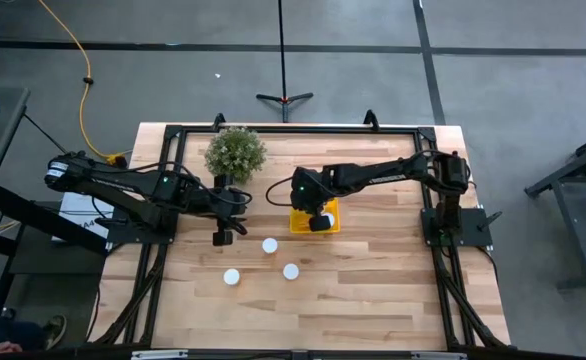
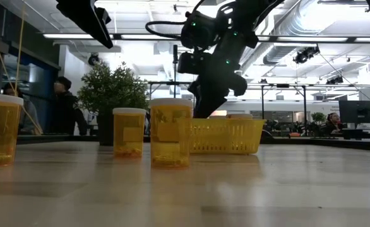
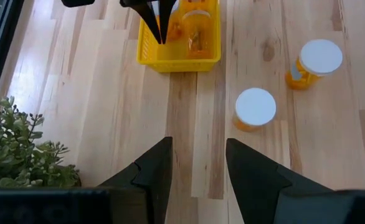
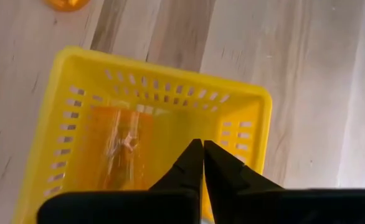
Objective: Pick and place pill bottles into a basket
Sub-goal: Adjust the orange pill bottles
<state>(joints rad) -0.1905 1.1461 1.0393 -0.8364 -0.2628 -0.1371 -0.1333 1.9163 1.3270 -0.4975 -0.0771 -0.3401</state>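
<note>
Three pill bottles (image 1: 270, 245) loose; our right gripper (image 1: 320, 221), fingers together, empty above basket (image 1: 298, 224): lift straight clear before re-opening.

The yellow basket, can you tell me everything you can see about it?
The basket is a small, bright yellow rectangular bin that looks like plastic, with low walls full of little slots. It sits flat on the wooden table, in front of the potted plant and a bit to its right. At least one orange pill bottle lies on its side inside. The right end effector hangs just above it, fingers shut and empty. Three bottles stand outside it on the table.
</note>
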